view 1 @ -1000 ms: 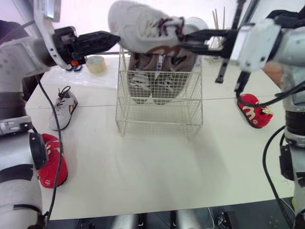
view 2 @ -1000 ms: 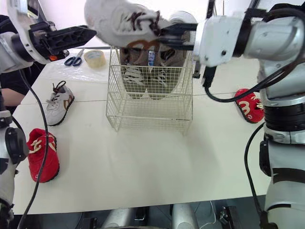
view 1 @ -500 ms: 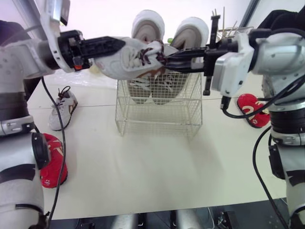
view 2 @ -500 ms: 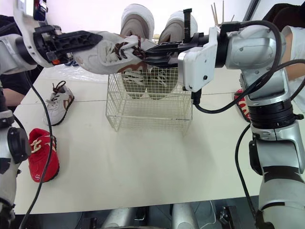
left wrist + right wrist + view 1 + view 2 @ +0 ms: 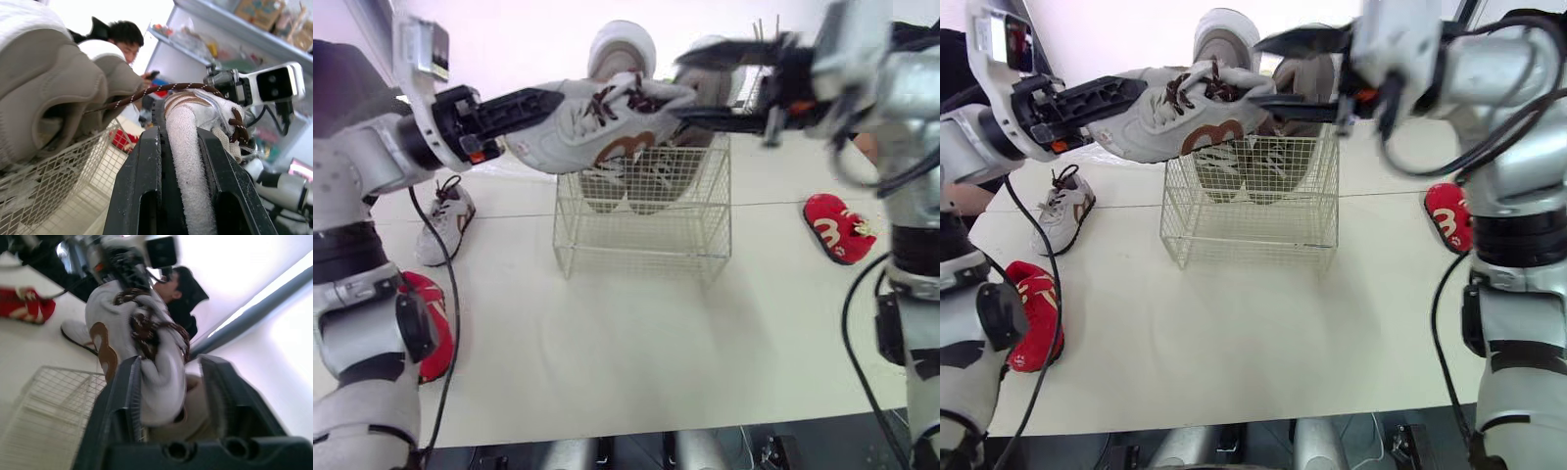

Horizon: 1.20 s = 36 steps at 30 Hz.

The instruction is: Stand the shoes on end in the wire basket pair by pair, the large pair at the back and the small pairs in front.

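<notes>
A white sneaker with brown trim [image 5: 597, 122] hangs sideways in the air above the front of the wire basket [image 5: 641, 211]. My left gripper [image 5: 540, 100] is shut on its toe. My right gripper [image 5: 677, 86] stands open, one finger above and one below the sneaker's heel [image 5: 151, 367], not pressing on it. The large beige pair [image 5: 622, 59] stands on end at the back of the basket. On the table lie a small white sneaker [image 5: 443, 220], a red shoe [image 5: 433, 333] at the left and a red shoe [image 5: 837, 227] at the right.
The basket stands mid-table, with bare tabletop [image 5: 636, 333] in front of it. A person [image 5: 124, 39] is behind the table on my left side. Shelves [image 5: 230, 29] with goods rise in the background.
The sneaker has passed from the right gripper to the left. The left gripper shut on the toe, then the right gripper opened off the heel. The shoe came down and leftward.
</notes>
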Motion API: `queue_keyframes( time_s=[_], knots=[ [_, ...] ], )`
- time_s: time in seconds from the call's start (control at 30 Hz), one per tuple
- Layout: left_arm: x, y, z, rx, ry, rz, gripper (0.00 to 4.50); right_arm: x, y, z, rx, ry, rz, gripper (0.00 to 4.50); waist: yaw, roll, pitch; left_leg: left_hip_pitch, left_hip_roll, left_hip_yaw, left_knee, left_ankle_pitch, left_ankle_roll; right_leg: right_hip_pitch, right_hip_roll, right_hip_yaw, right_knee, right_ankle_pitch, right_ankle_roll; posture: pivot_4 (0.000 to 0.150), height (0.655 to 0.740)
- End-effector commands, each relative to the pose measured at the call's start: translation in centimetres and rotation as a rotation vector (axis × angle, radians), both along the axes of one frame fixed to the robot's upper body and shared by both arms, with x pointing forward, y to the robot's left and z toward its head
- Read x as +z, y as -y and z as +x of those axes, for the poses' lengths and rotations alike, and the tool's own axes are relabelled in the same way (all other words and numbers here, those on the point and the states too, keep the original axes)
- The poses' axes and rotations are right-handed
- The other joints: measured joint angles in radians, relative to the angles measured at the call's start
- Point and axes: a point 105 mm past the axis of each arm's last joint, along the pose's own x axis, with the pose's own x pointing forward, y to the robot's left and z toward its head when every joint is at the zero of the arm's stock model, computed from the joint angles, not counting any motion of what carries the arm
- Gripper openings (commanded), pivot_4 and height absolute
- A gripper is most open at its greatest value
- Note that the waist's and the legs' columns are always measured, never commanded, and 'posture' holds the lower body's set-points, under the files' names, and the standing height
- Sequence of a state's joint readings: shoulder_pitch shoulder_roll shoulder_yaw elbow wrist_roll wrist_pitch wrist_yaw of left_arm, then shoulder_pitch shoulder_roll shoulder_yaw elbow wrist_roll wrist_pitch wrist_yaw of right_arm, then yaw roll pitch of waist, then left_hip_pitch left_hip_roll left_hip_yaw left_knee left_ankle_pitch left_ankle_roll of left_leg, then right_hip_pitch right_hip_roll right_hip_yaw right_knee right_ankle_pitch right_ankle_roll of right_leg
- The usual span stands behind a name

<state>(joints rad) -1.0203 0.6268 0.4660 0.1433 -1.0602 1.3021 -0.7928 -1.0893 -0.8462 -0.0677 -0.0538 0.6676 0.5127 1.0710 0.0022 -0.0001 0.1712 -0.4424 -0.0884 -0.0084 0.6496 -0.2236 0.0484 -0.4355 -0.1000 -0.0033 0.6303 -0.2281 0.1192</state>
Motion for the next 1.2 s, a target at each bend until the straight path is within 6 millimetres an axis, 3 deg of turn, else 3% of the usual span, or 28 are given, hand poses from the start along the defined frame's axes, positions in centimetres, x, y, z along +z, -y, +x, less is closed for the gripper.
queue_keyframes(
  time_s=[0.03, 0.07, 0.23, 0.4, 0.53, 0.87, 1.1, 1.2],
  knots=[
    [1.9, -0.7, -1.4, 0.042, 0.100, -0.088, 0.35, 1.2, 1.9, -1.9, 0.066, -0.232, 0.184, 4.06, 0.005, 0.000, 0.000, 0.000, 0.000, 0.000, 0.000, -0.001, -0.001, 0.000, 0.000, 0.000, 0.000, 0.000, 0.000, 0.150, 0.7400],
    [1.8, -0.7, -1.5, 0.052, 0.103, -0.106, 0.35, 0.9, 2.2, -1.9, 0.073, -0.305, 0.225, 4.44, 0.005, 0.000, 0.000, 0.000, 0.000, 0.000, 0.000, -0.001, -0.002, 0.000, 0.000, 0.000, 0.000, 0.000, 0.000, 0.150, 0.7400],
    [1.7, 0.1, -2.0, 0.068, 0.127, -0.194, 0.35, -3.3, 1.3, -0.7, 0.086, -0.573, 0.391, 4.44, 0.005, -0.001, -0.001, 0.000, 0.000, 0.000, -0.001, -0.004, 0.001, 0.000, 0.000, 0.001, 0.000, 0.000, 0.000, 0.150, 0.7400],
    [1.7, 1.1, -2.0, 0.071, 0.124, -0.266, 0.35, -5.2, -1.2, 1.1, 0.114, -0.741, 0.580, 4.44, 0.004, -0.001, -0.001, 0.000, 0.000, 0.001, 0.000, 0.001, -0.002, -0.001, 0.000, 0.001, 0.002, 0.000, 0.000, 0.150, 0.7400],
    [1.2, 2.0, -1.9, 0.062, 0.112, -0.272, 0.35, -4.3, -2.8, 1.6, 0.170, -0.778, 0.681, 4.44, 0.005, -0.001, -0.001, 0.000, 0.000, 0.001, 0.000, 0.002, -0.002, -0.001, 0.001, 0.001, 0.002, 0.000, 0.000, 0.150, 0.7400],
    [-0.3, 3.0, -1.6, 0.071, 0.073, -0.259, 0.35, -1.3, -5.3, 0.5, 0.334, -0.728, 0.709, 4.44, 0.003, -0.001, -0.001, 0.000, 0.000, 0.001, 0.000, 0.001, -0.001, 0.000, 0.002, 0.001, 0.002, 0.000, 0.000, 0.150, 0.7400],
    [-0.4, 3.1, -1.5, 0.101, 0.078, -0.279, 0.35, -1.2, -6.9, -0.1, 0.393, -0.726, 0.665, 4.44, -0.001, -0.001, -0.001, 0.000, 0.000, 0.001, 0.000, 0.001, -0.001, -0.001, 0.002, 0.001, 0.002, 0.000, 0.000, 0.150, 0.7400],
    [-0.2, 2.9, -1.5, 0.118, 0.083, -0.297, 0.35, -1.5, -7.0, 0.0, 0.388, -0.733, 0.651, 3.63, 0.001, -0.001, -0.001, 0.000, 0.000, 0.001, 0.000, 0.001, -0.001, -0.001, 0.002, 0.001, 0.002, 0.000, 0.000, 0.150, 0.7400]
  ],
)
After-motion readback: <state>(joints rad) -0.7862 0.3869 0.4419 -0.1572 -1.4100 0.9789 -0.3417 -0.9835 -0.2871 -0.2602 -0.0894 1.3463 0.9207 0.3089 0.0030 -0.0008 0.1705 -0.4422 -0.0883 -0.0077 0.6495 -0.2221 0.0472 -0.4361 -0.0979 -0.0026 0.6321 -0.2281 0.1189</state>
